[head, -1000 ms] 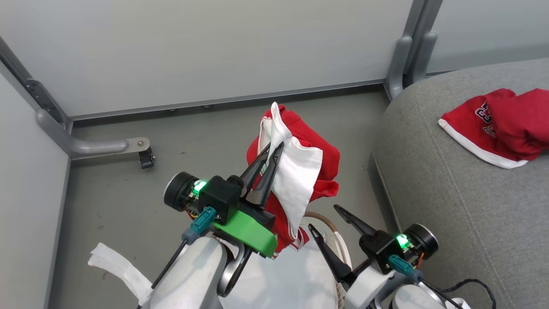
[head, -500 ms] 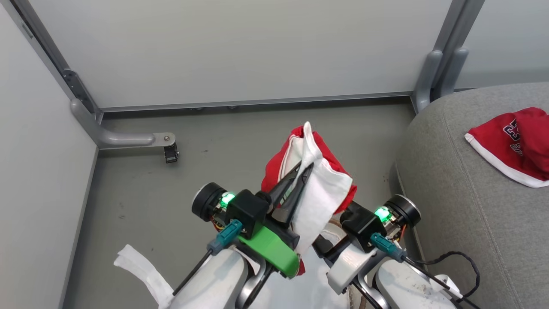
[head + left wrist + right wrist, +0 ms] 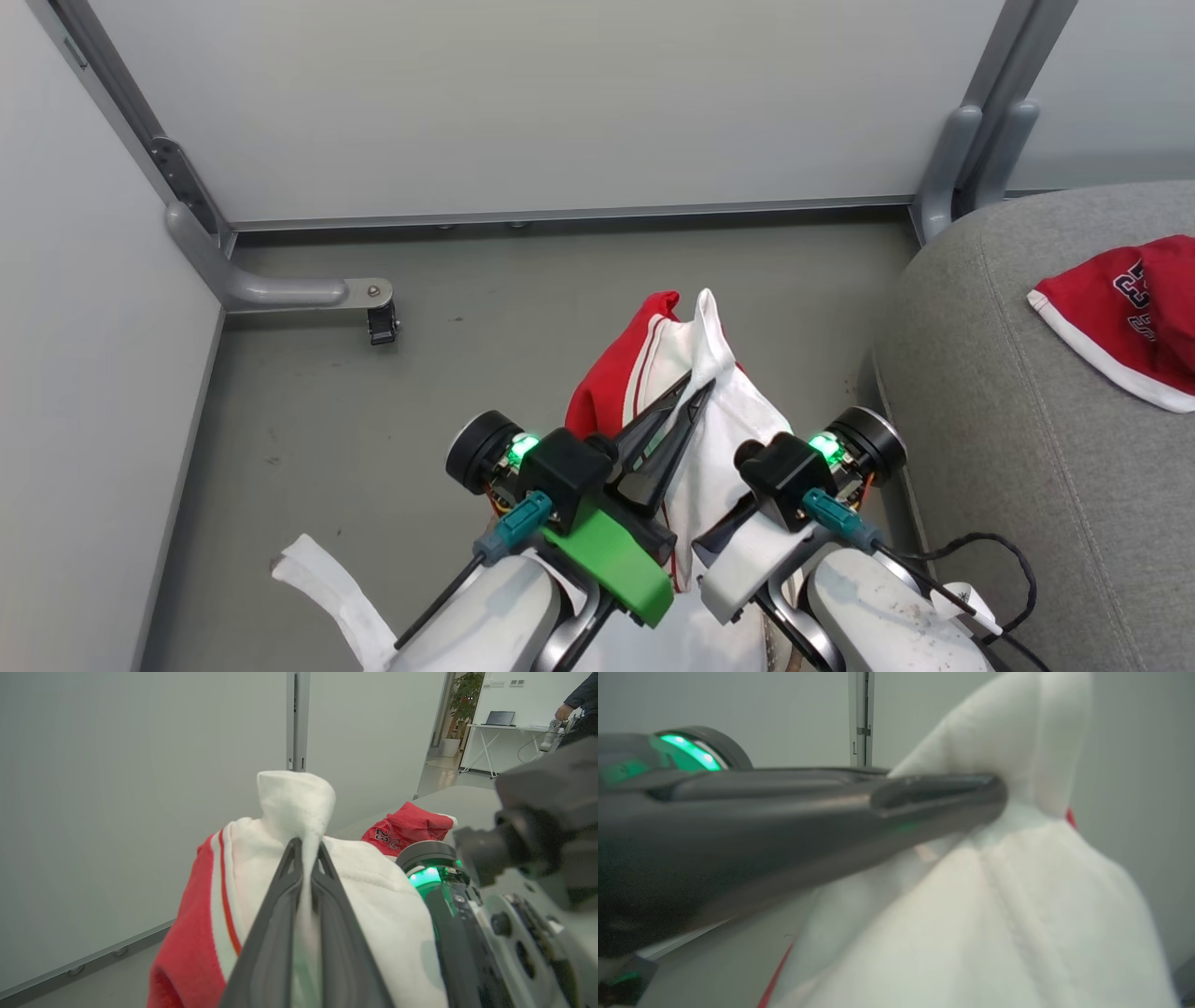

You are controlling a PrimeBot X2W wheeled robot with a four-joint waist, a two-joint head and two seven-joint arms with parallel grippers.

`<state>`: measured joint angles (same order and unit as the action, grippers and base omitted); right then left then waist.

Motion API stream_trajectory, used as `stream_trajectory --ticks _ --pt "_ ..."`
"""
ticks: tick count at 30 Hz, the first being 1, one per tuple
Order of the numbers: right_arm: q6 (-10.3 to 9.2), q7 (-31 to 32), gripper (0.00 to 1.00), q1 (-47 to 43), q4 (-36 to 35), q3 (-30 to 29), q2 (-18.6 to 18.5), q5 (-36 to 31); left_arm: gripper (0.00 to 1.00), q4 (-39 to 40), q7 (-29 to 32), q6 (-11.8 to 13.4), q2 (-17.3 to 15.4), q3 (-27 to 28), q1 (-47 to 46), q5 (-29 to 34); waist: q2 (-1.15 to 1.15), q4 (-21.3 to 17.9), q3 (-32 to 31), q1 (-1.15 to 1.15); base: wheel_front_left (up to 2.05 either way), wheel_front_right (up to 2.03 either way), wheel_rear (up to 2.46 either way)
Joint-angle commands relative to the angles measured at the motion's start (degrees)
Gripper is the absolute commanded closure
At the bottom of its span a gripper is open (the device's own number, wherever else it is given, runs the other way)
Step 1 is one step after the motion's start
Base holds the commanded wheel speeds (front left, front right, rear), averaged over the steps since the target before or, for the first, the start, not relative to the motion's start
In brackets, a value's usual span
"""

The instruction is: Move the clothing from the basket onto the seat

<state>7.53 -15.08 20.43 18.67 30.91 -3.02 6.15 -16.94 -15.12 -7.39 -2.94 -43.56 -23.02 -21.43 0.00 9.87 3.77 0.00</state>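
Observation:
A red garment with white panels [image 3: 653, 373] hangs above the grey floor, pinched at its white peak by my left gripper [image 3: 698, 394], which is shut on it. The left wrist view shows the left gripper [image 3: 306, 847] clamping that white fold. My right gripper [image 3: 747, 499] sits just right of the left one, shut, with its fingers buried in the garment's white panel [image 3: 994, 905]. A second red garment with dark lettering [image 3: 1130, 317] lies on the grey seat [image 3: 1008, 448]. My arms cover most of the basket; a flap of its white liner [image 3: 322, 588] sticks out at the lower left.
Pale panel walls close the floor in at the back and left. A metal foot with a small black caster [image 3: 378, 322] juts from the left wall. A grey post [image 3: 971, 149] stands by the seat's corner. A person [image 3: 577, 700] stands far off by a table.
The head camera has shifted. My right gripper rose from below the garment, swung in beside the left gripper and went from open to shut inside the white cloth. The left grip is unchanged.

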Motion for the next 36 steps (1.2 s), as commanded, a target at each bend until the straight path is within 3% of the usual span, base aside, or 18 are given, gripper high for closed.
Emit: stream_trajectory --ticks 1,2,3,9,25,36 --pt "-0.08 -0.12 1.00 0.10 -0.49 0.03 -0.02 0.66 1.00 0.05 -0.04 -0.17 0.04 0.42 -0.83 0.01 0.00 -0.32 0.05 0.00 0.00 0.00 0.00" --pt "-0.08 -0.12 1.00 -0.17 -0.70 -0.18 -0.03 0.86 0.32 0.10 -0.04 -0.15 0.03 0.85 -0.62 0.30 0.00 -0.64 0.07 0.00 0.00 0.00 0.00" --pt "-0.08 -0.12 1.00 -0.40 -0.82 -0.39 -0.07 1.08 0.00 0.25 -0.04 -0.07 0.03 1.25 -0.45 0.53 0.00 -0.91 0.10 0.00 0.00 0.00 0.00" --pt "-0.08 -0.12 1.00 -1.85 -1.53 -2.75 -0.09 1.77 0.00 0.02 -0.04 0.60 0.03 4.05 1.19 2.41 0.00 -4.95 0.31 0.00 0.00 0.00 0.00" --pt "-0.08 -0.11 1.00 -4.52 -5.41 -10.52 -2.30 2.17 0.00 -2.61 -0.04 -0.06 -0.02 9.98 1.81 5.61 0.00 -27.05 3.94 0.00 0.00 0.00 0.00" --pt "-0.08 -0.11 1.00 -2.52 -8.01 -13.22 -3.19 1.54 0.00 -3.56 -0.04 -0.20 -0.07 11.31 2.38 6.57 0.00 -35.33 5.55 0.00 0.00 0.00 0.00"
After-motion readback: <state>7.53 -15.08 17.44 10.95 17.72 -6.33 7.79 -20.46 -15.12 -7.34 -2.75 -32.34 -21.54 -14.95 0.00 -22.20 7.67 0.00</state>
